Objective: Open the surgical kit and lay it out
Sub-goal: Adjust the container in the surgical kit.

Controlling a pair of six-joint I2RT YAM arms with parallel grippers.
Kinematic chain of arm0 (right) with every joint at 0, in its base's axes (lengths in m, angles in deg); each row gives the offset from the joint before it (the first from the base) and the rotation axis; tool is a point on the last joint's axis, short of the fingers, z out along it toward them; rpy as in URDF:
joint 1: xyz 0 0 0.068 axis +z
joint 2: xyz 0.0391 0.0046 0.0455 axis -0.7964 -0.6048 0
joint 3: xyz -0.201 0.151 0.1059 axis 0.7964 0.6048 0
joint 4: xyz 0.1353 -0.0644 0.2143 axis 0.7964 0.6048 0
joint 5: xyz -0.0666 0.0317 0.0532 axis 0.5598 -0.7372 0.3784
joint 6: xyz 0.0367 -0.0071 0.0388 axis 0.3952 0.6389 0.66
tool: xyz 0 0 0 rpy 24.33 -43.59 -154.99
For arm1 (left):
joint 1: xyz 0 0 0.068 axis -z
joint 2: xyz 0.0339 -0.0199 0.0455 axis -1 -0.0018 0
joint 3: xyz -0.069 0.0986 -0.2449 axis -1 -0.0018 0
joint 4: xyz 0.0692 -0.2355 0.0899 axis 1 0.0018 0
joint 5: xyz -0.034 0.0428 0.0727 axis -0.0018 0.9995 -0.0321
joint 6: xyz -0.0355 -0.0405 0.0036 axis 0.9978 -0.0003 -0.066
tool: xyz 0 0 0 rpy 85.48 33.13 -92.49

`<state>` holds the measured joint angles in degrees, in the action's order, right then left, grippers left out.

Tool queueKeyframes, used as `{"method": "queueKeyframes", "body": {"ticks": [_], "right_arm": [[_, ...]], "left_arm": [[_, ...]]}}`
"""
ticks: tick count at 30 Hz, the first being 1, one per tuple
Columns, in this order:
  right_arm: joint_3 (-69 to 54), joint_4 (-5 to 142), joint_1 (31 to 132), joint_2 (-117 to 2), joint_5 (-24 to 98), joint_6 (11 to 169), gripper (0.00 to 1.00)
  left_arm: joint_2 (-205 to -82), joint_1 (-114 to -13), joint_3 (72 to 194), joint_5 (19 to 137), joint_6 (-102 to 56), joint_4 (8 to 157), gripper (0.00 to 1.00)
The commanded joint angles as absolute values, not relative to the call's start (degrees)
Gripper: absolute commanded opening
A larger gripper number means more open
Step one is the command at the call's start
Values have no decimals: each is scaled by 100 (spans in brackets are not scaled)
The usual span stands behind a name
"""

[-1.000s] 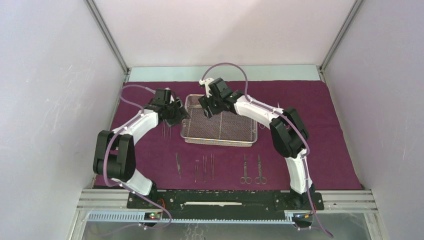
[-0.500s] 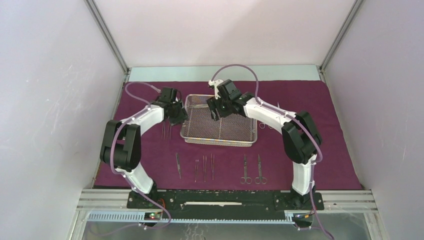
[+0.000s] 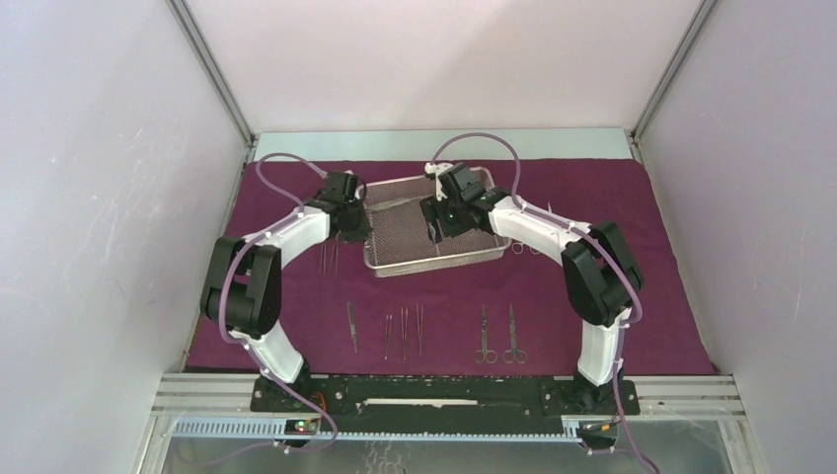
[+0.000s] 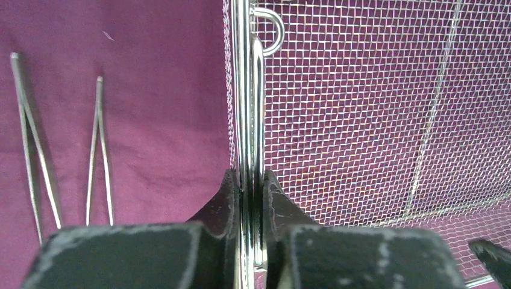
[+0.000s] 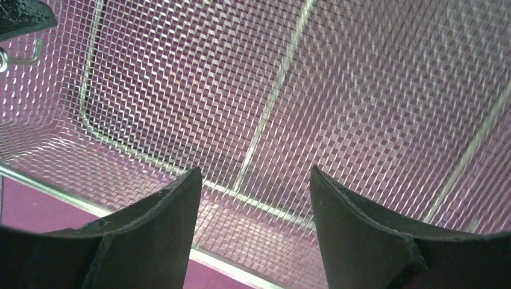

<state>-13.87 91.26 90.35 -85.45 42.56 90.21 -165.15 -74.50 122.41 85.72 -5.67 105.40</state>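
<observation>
Tweezers (image 4: pixel 99 90) on purple cloth (image 4: pixel 163 108), just left of mesh tray (image 4: pixel 361 120). Left gripper (image 4: pixel 252 180): jaws narrow, pinching tray's left rim (wire handle between pads). Tray mid-cloth, toward far edge. Right gripper (image 5: pixel 253 205): jaws wide, holding nothing, over tray mesh.

- The tray (image 3: pixel 395 239) lies on the cloth (image 3: pixel 632 296) covering the worktop.
- Just left of the tray: two tweezers (image 4: pixel 99 90), side by side.
- Before the tray, well apart: a row of four slim instruments (image 3: pixel 404 331), with two scissors (image 3: pixel 484 338) at its right end.
- On the tray's left rim: the left gripper (image 4: pixel 247 180), fingers pinching it.
- Over the tray's mesh: the right gripper (image 5: pixel 253 174), fingers apart.
</observation>
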Motion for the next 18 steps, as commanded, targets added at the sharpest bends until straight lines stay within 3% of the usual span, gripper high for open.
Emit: {"method": "queueKeyframes", "body": {"ticks": [1,12,18], "right_arm": [[-1388,9034,9015,-8223,4349,9189,74],[-1318,8860,9111,-8428,4403,9394,73],[-1301,8874,9254,-8656,5035,9977,73]], "left_arm": [[-16368,-7516,12293,8888,-307,10047,1],[-15653,-7335,11529,8816,-1113,8567,0],[-15306,-7301,11161,8797,-1401,7902,0]]}}
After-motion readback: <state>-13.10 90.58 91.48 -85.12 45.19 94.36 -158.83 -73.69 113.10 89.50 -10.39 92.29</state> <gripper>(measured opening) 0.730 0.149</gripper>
